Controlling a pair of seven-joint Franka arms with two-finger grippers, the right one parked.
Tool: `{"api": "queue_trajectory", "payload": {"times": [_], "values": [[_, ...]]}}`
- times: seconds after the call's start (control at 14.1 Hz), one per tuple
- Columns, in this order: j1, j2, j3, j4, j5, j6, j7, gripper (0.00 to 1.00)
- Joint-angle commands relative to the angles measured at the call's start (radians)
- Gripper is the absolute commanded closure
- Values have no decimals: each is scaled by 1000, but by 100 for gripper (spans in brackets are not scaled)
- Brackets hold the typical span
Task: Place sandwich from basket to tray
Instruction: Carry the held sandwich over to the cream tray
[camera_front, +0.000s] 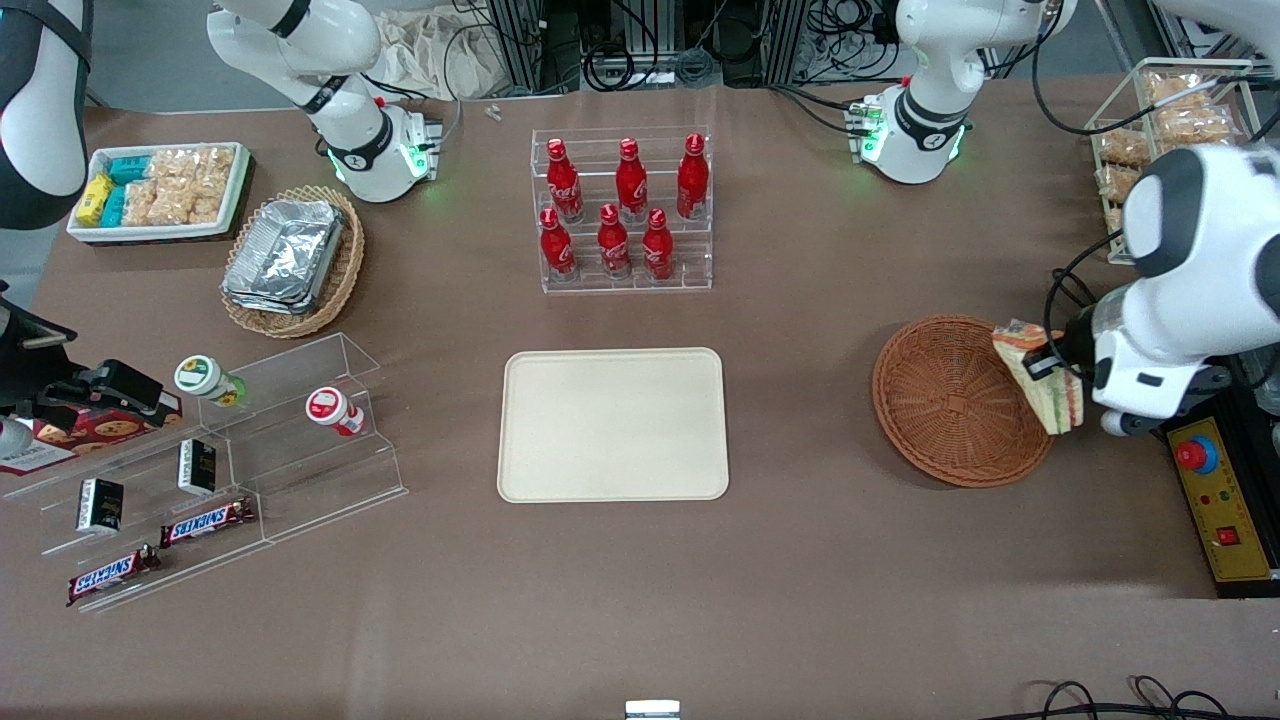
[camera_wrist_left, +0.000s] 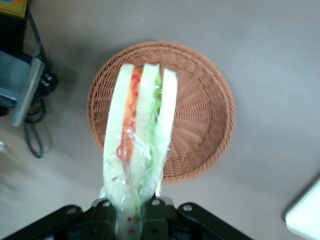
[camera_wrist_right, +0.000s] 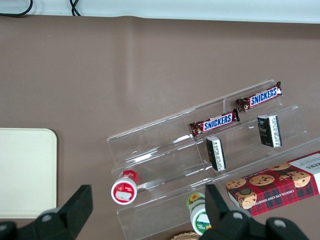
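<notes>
Front view: the gripper (camera_front: 1052, 365) hangs over the rim of the basket (camera_front: 945, 400) at the working arm's end of the table, clenched on the sandwich (camera_front: 1040, 385). The wedge is off the wicker, held above the basket's edge nearest the arm, its long axis running from the gripper down toward the front camera. The tray (camera_front: 612, 424) lies flat at the table's middle, well apart from the basket, with bare brown tabletop between them. Farther from the camera than the tray stands a clear rack of red bottles (camera_front: 622, 208). Toward the working arm's end, just beside the basket, sits a yellow control box (camera_front: 1222, 500) with a red button.

Left wrist view: the sandwich (camera_wrist_left: 140, 135) is pinched at its narrow wrapped end between the dark fingers (camera_wrist_left: 105, 212), and its long axis points straight away from the gripper (camera_wrist_left: 131, 215). The layers stand on edge — pale bread, orange-red filling, bread, green filling, bread. Below it the basket (camera_wrist_left: 200, 110) shows only wicker inside, and the wedge overlaps its rim. A corner of the tray (camera_wrist_left: 306, 215) shows, with open tabletop between it and the basket.

Right wrist view: an edge of the tray (camera_wrist_right: 25, 172) lies beside a clear stepped stand (camera_wrist_right: 200, 155) — two Snickers bars (camera_wrist_right: 235, 110) rest on it.
</notes>
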Motion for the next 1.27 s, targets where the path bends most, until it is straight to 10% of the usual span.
{"api": "queue_trajectory", "payload": {"times": [0.0, 0.42, 1.2], "values": [[-14, 39, -51, 136, -48, -113, 92, 100], [-46, 233, -353, 244, -61, -71, 55, 100], [-310, 568, -349, 251, 96, 353, -224, 100]]}}
